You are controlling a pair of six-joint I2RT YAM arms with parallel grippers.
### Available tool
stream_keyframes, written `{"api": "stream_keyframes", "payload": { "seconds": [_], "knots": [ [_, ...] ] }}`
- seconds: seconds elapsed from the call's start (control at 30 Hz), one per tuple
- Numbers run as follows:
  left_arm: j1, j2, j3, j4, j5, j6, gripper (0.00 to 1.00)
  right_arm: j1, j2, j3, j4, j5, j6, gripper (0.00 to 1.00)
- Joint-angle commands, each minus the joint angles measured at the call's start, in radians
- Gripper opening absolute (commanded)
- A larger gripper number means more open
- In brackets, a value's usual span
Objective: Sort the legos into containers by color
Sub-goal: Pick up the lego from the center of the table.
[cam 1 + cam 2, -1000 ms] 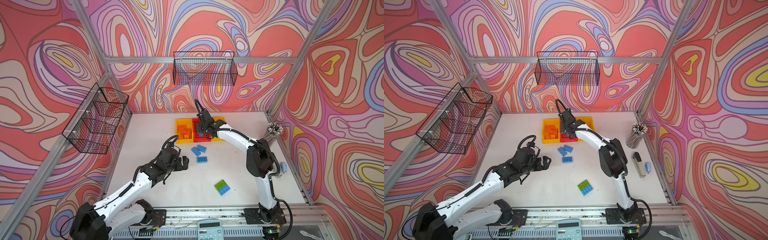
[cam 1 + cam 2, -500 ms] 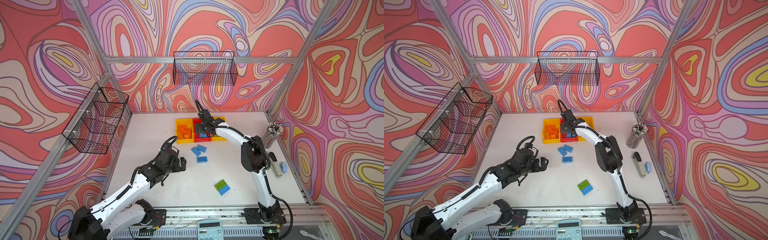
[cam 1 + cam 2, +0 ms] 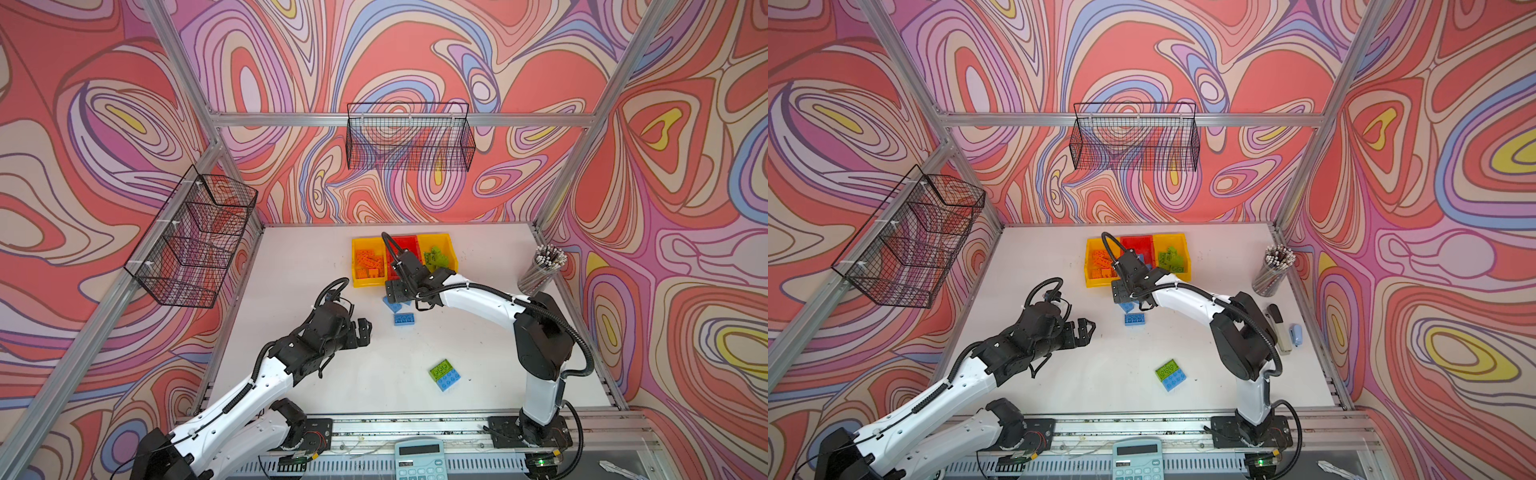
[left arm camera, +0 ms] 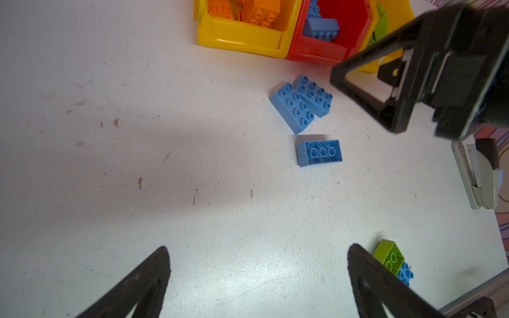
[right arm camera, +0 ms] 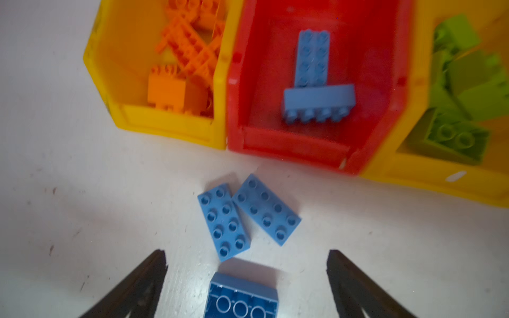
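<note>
In both top views the right gripper [image 3: 397, 293] hangs just before the red bin [image 3: 409, 245]; loose blue bricks [image 3: 404, 319] lie ahead of the left gripper [image 3: 362, 330]. Left wrist: jaws wide, empty, those bricks well ahead. Right wrist: jaws wide, empty; an upturned blue brick [image 5: 242, 297] lies between them, two more sit in the bin beyond.

Both top views look steeply down from high over the near edge of the table [image 3: 291, 266], with the red bin [image 3: 409, 243] toward the far side. Both wrist views sit low, facing that bin; the right wrist's is closer and seemingly slightly blurred. All four share it.
</note>
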Motion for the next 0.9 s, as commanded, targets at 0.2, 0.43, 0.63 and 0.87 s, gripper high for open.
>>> {"api": "stream_keyframes", "payload": {
  "seconds": [0.2,0.43,0.63,0.87],
  "knots": [
    [0.007,-0.094,-0.127,-0.030,0.016,-0.043,1.00,0.067,0.034,-0.121,0.080,0.030,0.148,0.94],
    [0.007,-0.151,-0.150,-0.057,0.007,-0.048,1.00,0.066,0.084,-0.131,0.082,0.028,0.165,0.91],
    [0.007,-0.154,-0.148,-0.059,0.007,-0.049,1.00,0.067,0.101,-0.145,0.080,0.037,0.172,0.86],
    [0.007,-0.132,-0.134,-0.049,0.008,-0.048,1.00,0.068,0.097,-0.130,0.070,0.043,0.154,0.53]
  ]
}}
